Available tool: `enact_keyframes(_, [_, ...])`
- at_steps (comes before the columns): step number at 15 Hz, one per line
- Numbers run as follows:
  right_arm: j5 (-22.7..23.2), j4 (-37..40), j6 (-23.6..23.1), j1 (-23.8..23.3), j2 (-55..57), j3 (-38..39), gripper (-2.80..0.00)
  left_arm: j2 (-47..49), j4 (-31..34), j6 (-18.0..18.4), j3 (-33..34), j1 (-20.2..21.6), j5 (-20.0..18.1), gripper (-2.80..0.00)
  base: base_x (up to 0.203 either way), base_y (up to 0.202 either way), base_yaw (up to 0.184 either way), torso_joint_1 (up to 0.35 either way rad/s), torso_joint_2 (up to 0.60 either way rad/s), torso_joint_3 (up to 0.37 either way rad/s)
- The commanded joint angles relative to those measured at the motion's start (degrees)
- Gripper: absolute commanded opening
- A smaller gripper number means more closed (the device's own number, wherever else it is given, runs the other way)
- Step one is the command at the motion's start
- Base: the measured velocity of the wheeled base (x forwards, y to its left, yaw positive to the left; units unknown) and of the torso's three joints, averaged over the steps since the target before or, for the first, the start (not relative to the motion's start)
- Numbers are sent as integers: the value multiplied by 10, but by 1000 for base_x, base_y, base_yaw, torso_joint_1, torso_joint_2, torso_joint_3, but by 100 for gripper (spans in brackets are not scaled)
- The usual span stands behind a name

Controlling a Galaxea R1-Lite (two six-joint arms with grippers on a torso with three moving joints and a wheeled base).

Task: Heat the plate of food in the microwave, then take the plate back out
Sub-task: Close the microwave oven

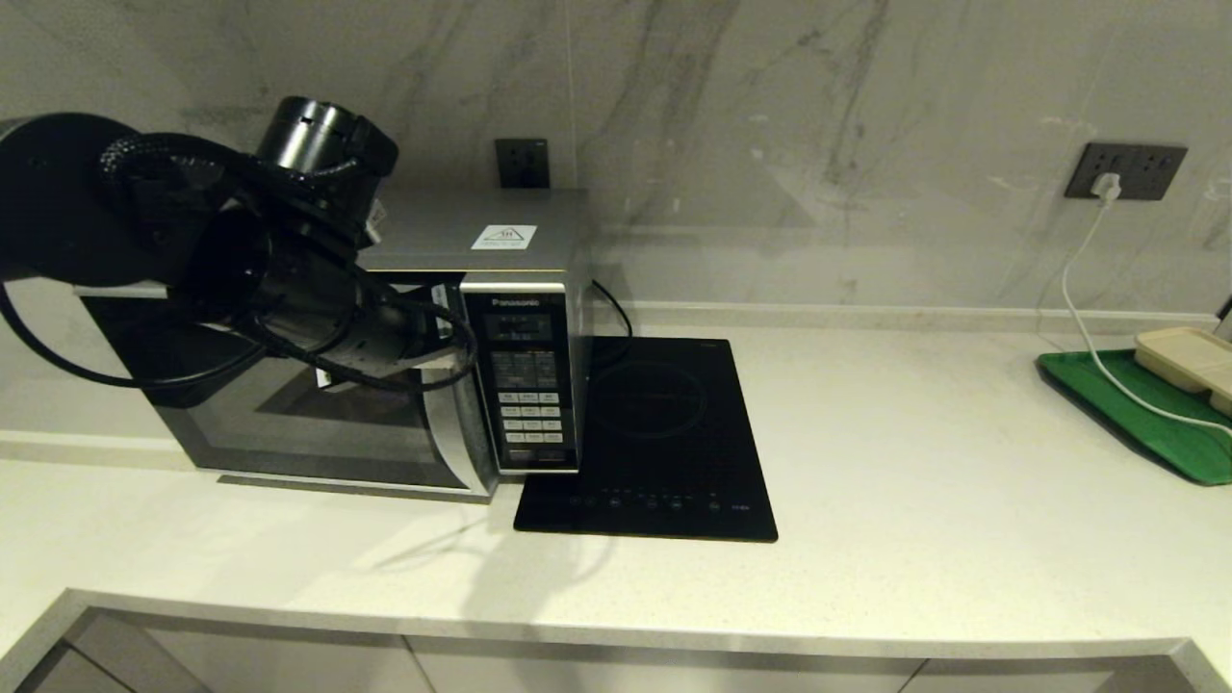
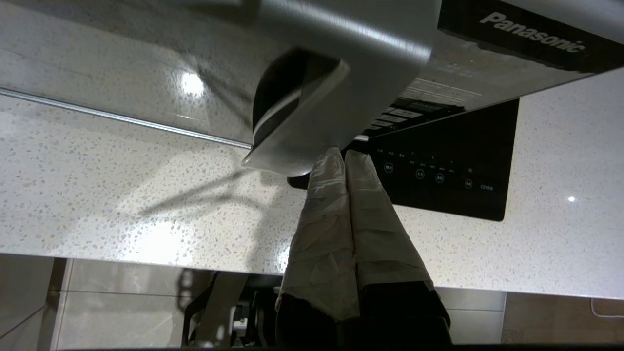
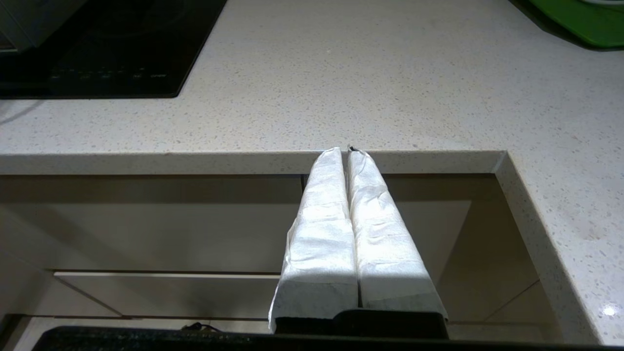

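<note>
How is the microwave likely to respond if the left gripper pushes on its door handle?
The microwave looks boxy, wide and flat-based on the counter, so it probably resists tipping. The curved handle strip looks smooth and glossy, so the shut left gripper, tips close to its upper part, may slip.

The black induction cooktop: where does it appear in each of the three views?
Head view: the flat black glass induction cooktop lies in the centre, directly right of the silver microwave.
Left wrist view: right of centre, beyond the shut left gripper.
Right wrist view: upper left corner.
Shared landmark: its row of touch controls.
</note>
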Motion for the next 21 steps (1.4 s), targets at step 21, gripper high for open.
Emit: enact_keyframes(21, [0,0,0,0,0,0,-280,40,-97,39,13,7,46,-280,0,0,0,0,0,0])
